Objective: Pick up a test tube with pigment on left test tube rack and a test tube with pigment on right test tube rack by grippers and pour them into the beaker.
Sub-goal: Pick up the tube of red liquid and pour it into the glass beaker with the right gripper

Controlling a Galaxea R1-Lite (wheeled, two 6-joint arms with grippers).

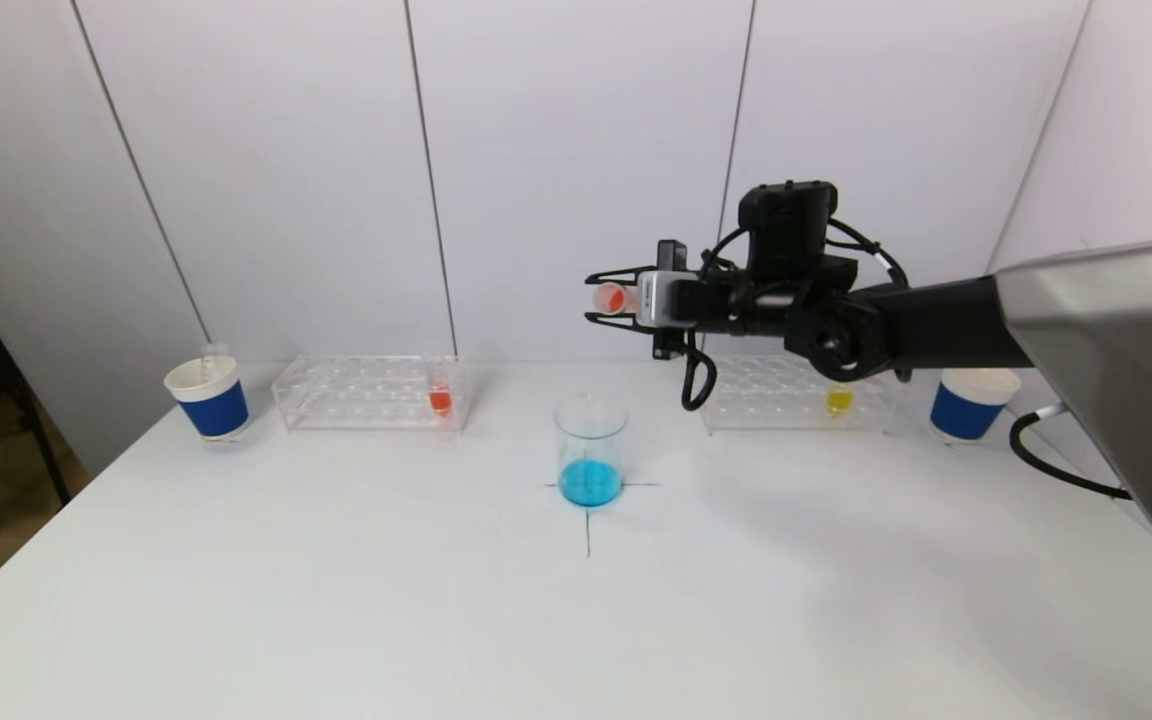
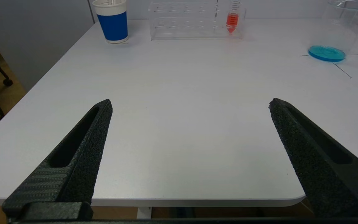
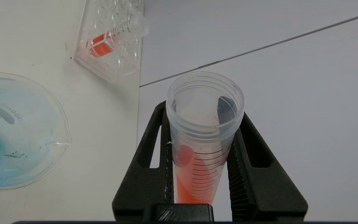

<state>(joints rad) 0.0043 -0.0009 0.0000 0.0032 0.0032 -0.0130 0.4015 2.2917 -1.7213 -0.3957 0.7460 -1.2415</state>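
Note:
My right gripper (image 1: pixel 594 298) is shut on a clear test tube (image 1: pixel 613 297) with red-orange pigment, held about level high over the table, its open mouth toward my head camera. The pigment lies in the tube's (image 3: pixel 204 130) lower part between the fingers (image 3: pixel 154 155). The beaker (image 1: pixel 591 450), with blue liquid, stands below the tube's mouth. The left test tube rack (image 1: pixel 366 392) holds a red tube (image 1: pixel 440 395); the right test tube rack (image 1: pixel 796 400) holds a yellow tube (image 1: pixel 839 400). My left gripper (image 2: pixel 190 104) is open over the table's near edge, holding nothing.
A blue-and-white paper cup (image 1: pixel 208 398) stands left of the left rack, and another cup (image 1: pixel 971 403) right of the right rack. A black cross (image 1: pixel 588 520) marks the beaker's place. White wall panels close the back of the white table (image 1: pixel 336 600).

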